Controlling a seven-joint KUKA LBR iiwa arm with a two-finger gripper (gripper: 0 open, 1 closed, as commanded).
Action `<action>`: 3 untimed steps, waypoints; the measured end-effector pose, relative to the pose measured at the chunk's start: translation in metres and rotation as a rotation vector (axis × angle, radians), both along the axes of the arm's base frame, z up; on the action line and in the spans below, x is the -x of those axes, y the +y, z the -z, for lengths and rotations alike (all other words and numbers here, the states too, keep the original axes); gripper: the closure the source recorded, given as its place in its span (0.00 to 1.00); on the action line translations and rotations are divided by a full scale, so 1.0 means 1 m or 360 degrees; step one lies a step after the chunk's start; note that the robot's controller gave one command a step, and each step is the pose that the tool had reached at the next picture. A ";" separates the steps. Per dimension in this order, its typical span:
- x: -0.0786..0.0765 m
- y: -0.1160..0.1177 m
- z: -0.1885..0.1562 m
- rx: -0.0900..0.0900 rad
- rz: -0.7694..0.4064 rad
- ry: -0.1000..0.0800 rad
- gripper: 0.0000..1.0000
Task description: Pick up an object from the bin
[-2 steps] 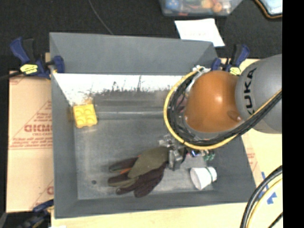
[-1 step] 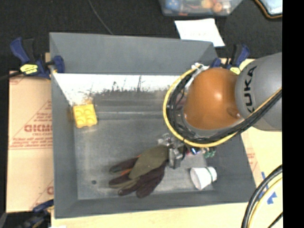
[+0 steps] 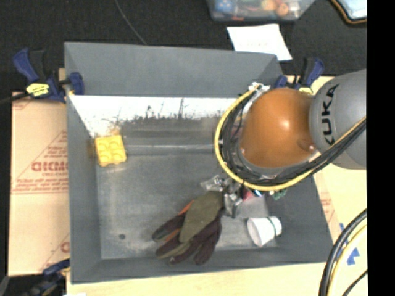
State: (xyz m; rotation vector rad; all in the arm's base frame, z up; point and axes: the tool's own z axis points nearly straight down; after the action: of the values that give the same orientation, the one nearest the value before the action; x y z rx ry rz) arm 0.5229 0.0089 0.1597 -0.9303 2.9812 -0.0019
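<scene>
KUKA arm (image 3: 347, 113), gripper (image 3: 227, 197) at glove (image 3: 191, 230)

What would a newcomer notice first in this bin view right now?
The arm's big orange cover over the right side of the bin dominates, with the gripper below it, right at the olive cuff of a dark glove lying in the lower middle. Next come a bright yellow toy brick alone in the far-left corner and a small white cup just right of the glove.
</scene>
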 end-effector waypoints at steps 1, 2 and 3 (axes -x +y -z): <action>-0.007 -0.028 0.030 -0.0006 0.0252 -0.0007 1.00; -0.012 -0.015 -0.061 -0.0003 0.0091 -0.0005 1.00; -0.023 -0.033 0.035 -0.0007 0.0265 -0.0014 0.00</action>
State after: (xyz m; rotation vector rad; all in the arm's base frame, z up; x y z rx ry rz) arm 0.5460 -0.0243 0.1243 -0.6772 3.0391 -0.0019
